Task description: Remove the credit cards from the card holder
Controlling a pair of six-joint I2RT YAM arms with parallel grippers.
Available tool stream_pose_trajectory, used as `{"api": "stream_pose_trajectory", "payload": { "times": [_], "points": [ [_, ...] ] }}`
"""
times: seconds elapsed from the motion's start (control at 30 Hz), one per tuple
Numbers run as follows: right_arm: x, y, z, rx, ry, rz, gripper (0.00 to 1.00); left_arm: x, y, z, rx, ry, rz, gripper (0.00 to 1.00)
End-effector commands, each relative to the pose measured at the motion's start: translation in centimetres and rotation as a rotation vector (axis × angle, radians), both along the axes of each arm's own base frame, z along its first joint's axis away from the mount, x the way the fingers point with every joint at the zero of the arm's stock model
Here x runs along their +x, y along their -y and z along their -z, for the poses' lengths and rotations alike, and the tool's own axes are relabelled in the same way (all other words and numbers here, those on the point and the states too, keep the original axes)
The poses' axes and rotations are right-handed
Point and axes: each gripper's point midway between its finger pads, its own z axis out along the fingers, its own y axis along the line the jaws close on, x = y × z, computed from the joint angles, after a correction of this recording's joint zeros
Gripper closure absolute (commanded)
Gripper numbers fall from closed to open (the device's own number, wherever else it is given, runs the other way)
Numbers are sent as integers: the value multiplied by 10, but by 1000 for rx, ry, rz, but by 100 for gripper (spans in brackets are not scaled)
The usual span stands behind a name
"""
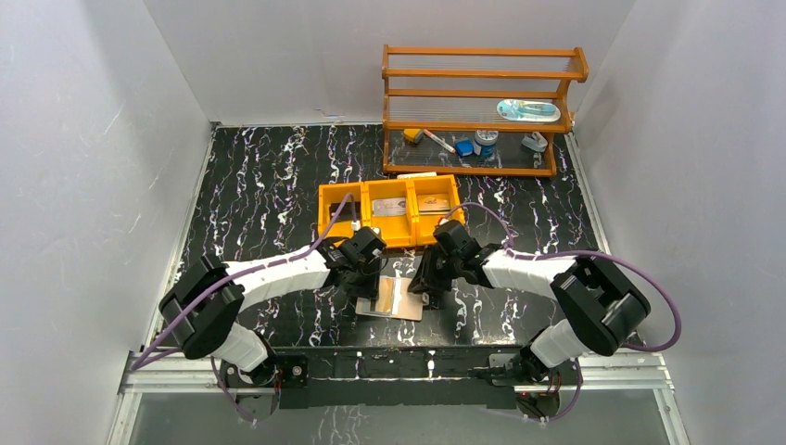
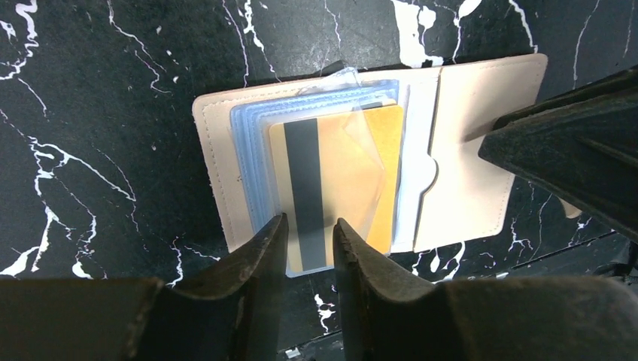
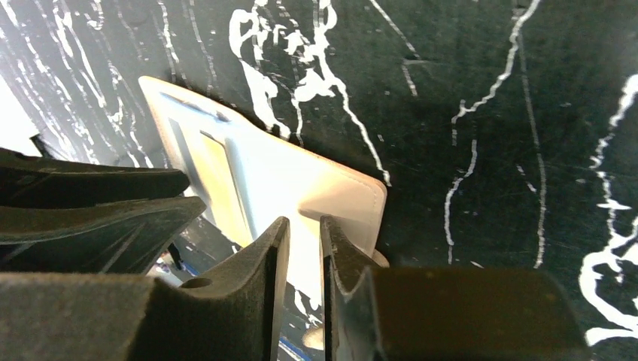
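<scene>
The card holder (image 1: 394, 298) lies open and flat on the black marble table between the two grippers. In the left wrist view its left panel (image 2: 218, 165) holds clear sleeves with an orange-tan credit card (image 2: 353, 180) that has a grey stripe; another orange card edge (image 2: 391, 173) shows behind it. My left gripper (image 2: 307, 229) is slightly open, its tips over the near end of the striped card. My right gripper (image 3: 305, 229) has a narrow gap and sits on the holder's right panel (image 3: 301, 173). The tips of the right gripper's fingers (image 2: 527, 143) touch that panel.
An orange three-compartment tray (image 1: 324, 213) stands just behind the holder, with cards in all three compartments. An orange wooden shelf rack (image 1: 482, 93) with small items stands at the back right. White walls close in both sides.
</scene>
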Motion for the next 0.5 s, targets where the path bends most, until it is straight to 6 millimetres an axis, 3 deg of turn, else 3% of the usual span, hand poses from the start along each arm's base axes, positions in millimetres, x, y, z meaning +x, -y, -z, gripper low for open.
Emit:
{"api": "stream_pose_trajectory", "payload": {
  "times": [0.0,0.2,0.47],
  "points": [
    [13,-28,-43,138,80,-49,69,-18,-8,13,10,-76,11,74],
    [16,-42,-73,213,132,-62,64,-27,-12,19,-1,-102,-9,76],
    [-2,-52,-57,242,37,-85,63,-27,-12,16,-14,-97,-19,76]
  ]
}}
